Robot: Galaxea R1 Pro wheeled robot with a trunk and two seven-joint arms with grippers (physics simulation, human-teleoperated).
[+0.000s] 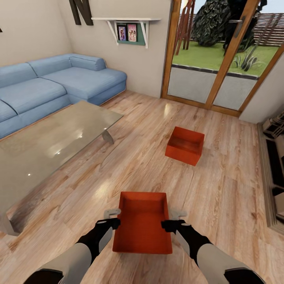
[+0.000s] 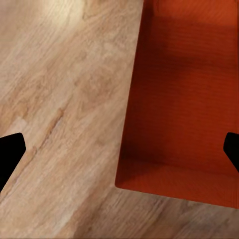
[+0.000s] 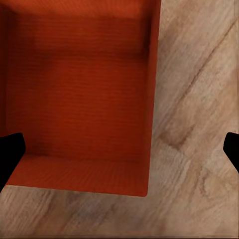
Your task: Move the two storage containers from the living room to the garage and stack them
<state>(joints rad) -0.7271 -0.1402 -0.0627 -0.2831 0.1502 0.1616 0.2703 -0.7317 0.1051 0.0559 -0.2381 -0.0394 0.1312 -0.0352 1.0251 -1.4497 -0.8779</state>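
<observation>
Two red-orange storage containers sit on the light wood plank floor of the living room. The near container (image 1: 142, 223) lies just ahead of me, its open top up, and shows again in the left wrist view (image 2: 184, 99) and the right wrist view (image 3: 79, 94). My left gripper (image 1: 114, 217) (image 2: 121, 152) is open and straddles its left wall. At the opposite wall my right gripper (image 1: 171, 220) (image 3: 121, 152) is also open, one finger inside and one outside. The far container (image 1: 185, 145) rests further ahead, toward the glass doors.
A glass coffee table (image 1: 51, 142) stands at the left, with a blue sofa (image 1: 47, 86) behind it. Wood-framed glass doors (image 1: 221, 59) are ahead and a shelf unit with dark compartments (image 1: 276, 157) is at the right edge. Bare wood floor (image 1: 221, 189) lies between the containers.
</observation>
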